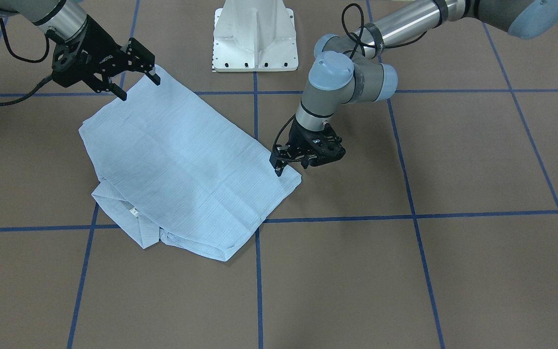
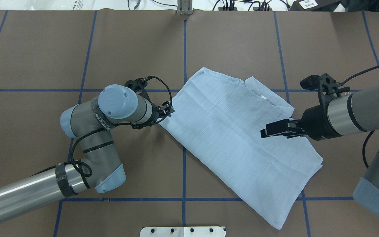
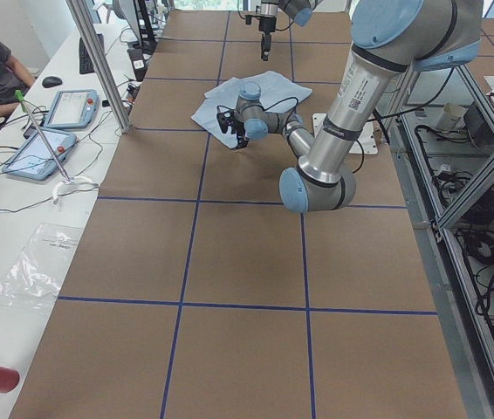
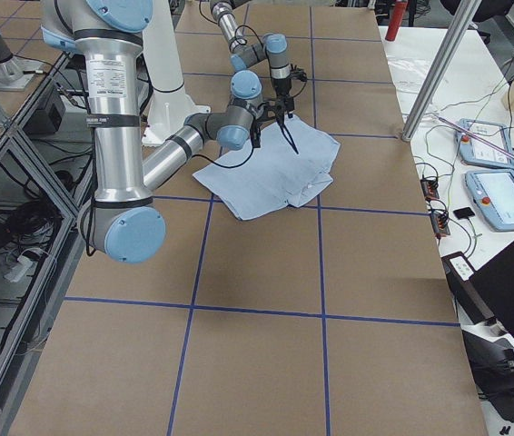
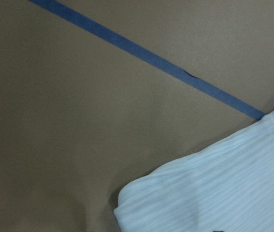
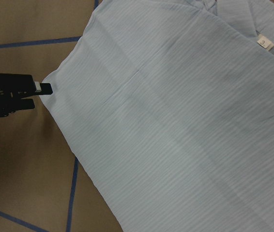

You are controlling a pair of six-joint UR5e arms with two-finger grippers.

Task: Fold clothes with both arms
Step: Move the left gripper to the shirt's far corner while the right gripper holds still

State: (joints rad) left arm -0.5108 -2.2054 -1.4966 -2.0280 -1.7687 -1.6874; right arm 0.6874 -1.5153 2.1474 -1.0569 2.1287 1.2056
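Front-facing view: the shirt (image 1: 182,165) lies flat on the counter (image 1: 453,145), already folded into a long panel with its collar end away from the white pedestal base (image 1: 255,39). The right gripper (image 1: 138,88) hangs above the shirt's edge, its jaws wide apart and holding nothing. The left gripper (image 1: 289,167) is low at the shirt's opposite corner, with one finger at the hem.

Overhead view: the left gripper (image 2: 167,112) is mostly hidden under its own wrist, so I cannot tell how its jaws stand. The right gripper (image 2: 264,132) shows over the shirt (image 2: 239,141), beside the collar.

Side views: the shirt (image 3: 260,100) (image 4: 275,173) is small, with both arms reaching to it. Neither view shows any more of the jaws.

Left wrist view: the shirt's corner (image 5: 209,193) rests flat on the counter, unlifted.

Right wrist view: looking down on the shirt (image 6: 175,121), the left gripper (image 6: 38,94) touches or nearly touches the shirt's corner.

Risks, as I judge them: the thin layers could let a pinch catch only the top ply, so the fold peels open. A finger scraping along the counter could push the corner into a wrinkle. With one arm gripping and the other not yet engaged, a lift would skew the panel.
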